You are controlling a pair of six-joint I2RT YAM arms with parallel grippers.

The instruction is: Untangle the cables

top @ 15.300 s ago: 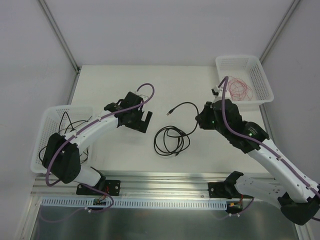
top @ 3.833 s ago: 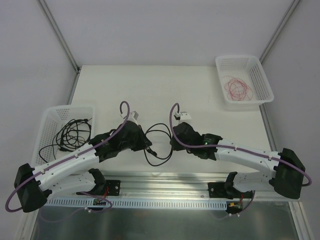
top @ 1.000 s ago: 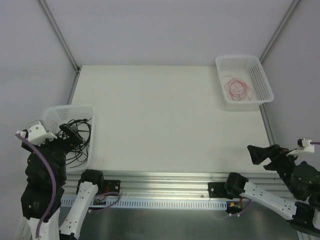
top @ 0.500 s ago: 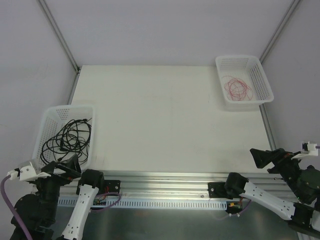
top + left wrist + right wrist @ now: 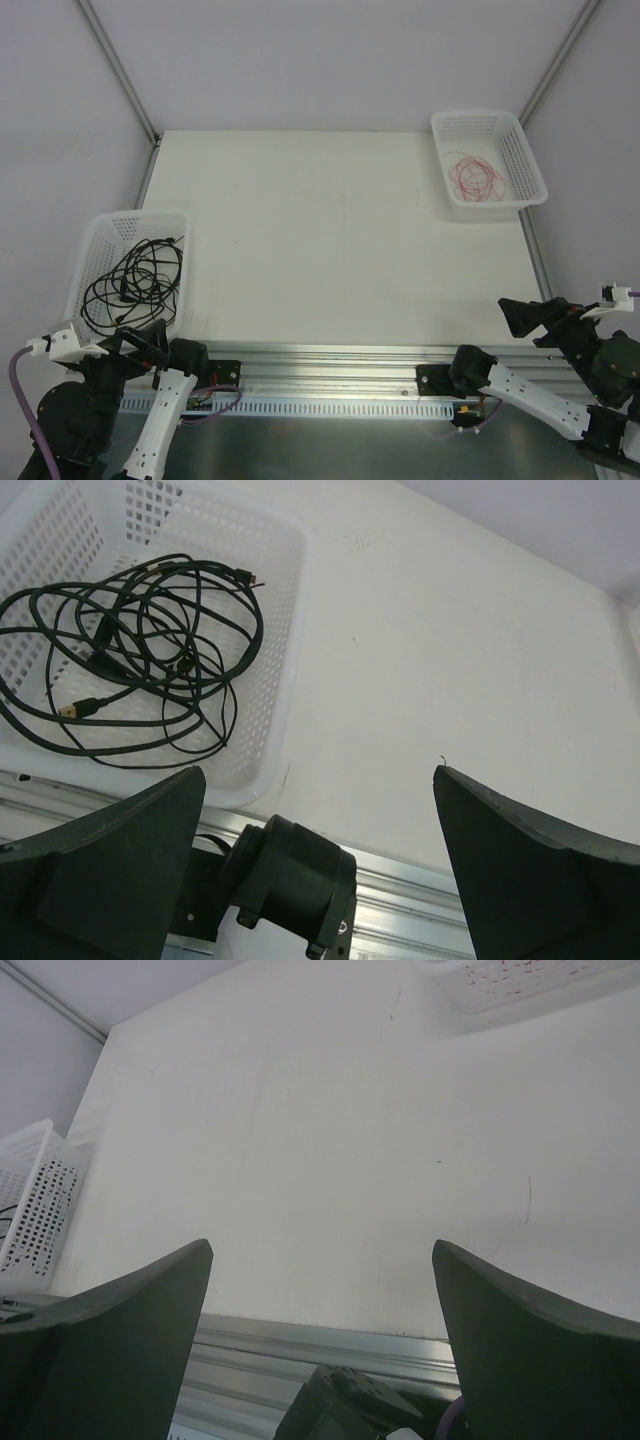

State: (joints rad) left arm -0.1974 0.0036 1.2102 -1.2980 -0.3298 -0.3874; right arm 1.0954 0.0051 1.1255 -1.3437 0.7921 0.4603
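Note:
Several black cables (image 5: 135, 280) lie looped together inside the white basket (image 5: 135, 215) at the table's left edge; the left wrist view shows the black cables (image 5: 130, 650) with small plug ends. A fine red wire (image 5: 477, 177) lies coiled in a second white basket (image 5: 475, 115) at the far right. My left gripper (image 5: 143, 345) hangs open and empty below the left basket's near edge, off the table. My right gripper (image 5: 520, 318) is open and empty past the table's near right corner. Both wrist views show the left gripper (image 5: 318, 772) and right gripper (image 5: 321, 1244) with jaws wide apart.
An aluminium rail (image 5: 330, 352) runs along the table's near edge, with the left arm's black base (image 5: 290, 875) bolted on it. The left basket's corner (image 5: 35, 1200) shows in the right wrist view. Metal frame posts (image 5: 115, 65) rise at the back corners.
The left arm has drawn back and up from the left basket's near edge to beside its base. The right arm has drawn back to the right. The cables lie still.

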